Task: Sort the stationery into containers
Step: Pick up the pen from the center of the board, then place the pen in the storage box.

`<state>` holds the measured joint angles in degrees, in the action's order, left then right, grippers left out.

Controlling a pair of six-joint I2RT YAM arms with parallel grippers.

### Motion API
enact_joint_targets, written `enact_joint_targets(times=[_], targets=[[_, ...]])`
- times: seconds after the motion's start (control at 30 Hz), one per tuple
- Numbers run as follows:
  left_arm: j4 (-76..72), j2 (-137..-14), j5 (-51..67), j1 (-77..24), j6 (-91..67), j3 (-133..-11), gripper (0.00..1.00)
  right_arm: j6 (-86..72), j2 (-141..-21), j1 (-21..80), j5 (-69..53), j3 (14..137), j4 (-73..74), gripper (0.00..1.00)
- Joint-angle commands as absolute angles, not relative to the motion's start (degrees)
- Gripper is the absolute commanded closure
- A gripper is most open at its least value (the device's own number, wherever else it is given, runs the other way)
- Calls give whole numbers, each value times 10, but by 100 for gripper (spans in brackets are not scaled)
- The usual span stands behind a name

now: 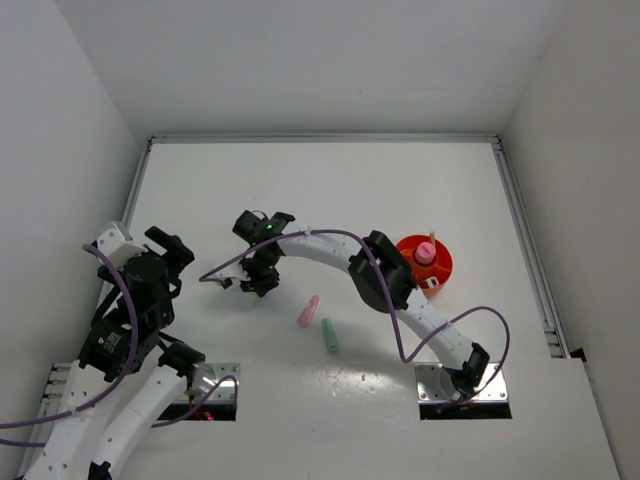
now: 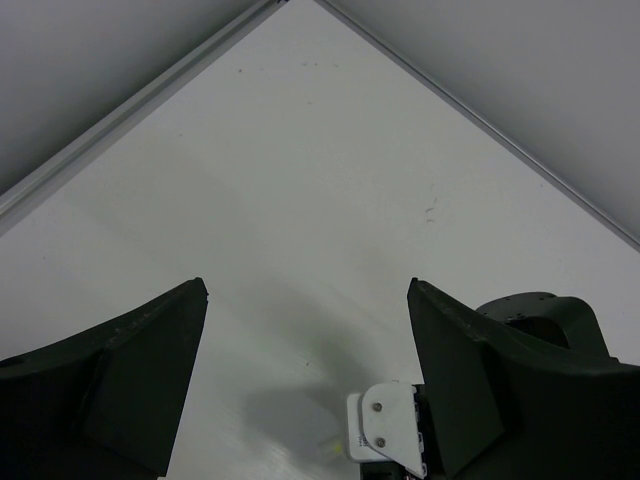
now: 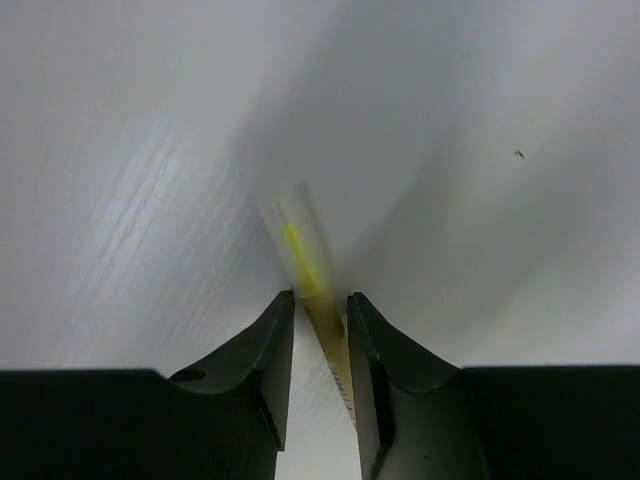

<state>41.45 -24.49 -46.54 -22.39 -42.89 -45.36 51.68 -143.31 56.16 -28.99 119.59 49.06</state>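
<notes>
My right gripper [image 1: 258, 281] reaches far left across the table, and its fingers [image 3: 270, 350] are closed on a thin yellow stick [image 3: 300, 250] that lies on the white table. The stick's clear tip sticks out past the jaws. A pink stubby marker [image 1: 309, 310] and a mint-green one [image 1: 329, 336] lie side by side at mid-table. The orange-red round tub [image 1: 443, 268] stands at the right with a pink-capped tube [image 1: 426, 252] upright in it. My left gripper [image 1: 165, 250] is open and empty [image 2: 308, 300], raised at the left.
The right arm's link [image 1: 385, 272] lies between the markers and the tub. A purple cable [image 1: 220, 268] loops over the table. The right gripper's white plate [image 2: 385, 425] shows in the left wrist view. Raised rails [image 1: 525, 240] border the table.
</notes>
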Motion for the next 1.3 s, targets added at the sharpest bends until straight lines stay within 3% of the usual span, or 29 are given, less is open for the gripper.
enact_joint_targets(times=[0.0, 0.2, 0.33, 0.43, 0.53, 0.63, 0.73, 0.9, 1.27], targets=[[396, -240, -465, -217, -425, -471, 13, 541, -1468, 561, -263, 1208, 564, 73], [396, -235, -470, -217, -425, -471, 13, 541, -1463, 561, -269, 1208, 577, 91], [396, -235, -470, -217, -425, -471, 13, 444, -1375, 561, -253, 1130, 443, 100], [396, -229, -470, -217, -425, -471, 13, 335, -1266, 555, -182, 1055, 305, 100], [396, -217, -470, -217, -425, -466, 13, 231, -1166, 544, -34, 947, 180, 100], [396, -217, -465, -217, -425, -466, 13, 163, -1065, 520, 203, 875, 55, 100], [396, -217, -459, -217, -419, -466, 13, 118, -978, 471, 292, 808, -9, 100], [385, -217, -454, -217, -414, -466, 13, 104, -834, 397, 332, 678, -76, 100], [362, -235, -412, -217, -392, -461, 13, -18, -631, 224, 331, 499, -27, 100]])
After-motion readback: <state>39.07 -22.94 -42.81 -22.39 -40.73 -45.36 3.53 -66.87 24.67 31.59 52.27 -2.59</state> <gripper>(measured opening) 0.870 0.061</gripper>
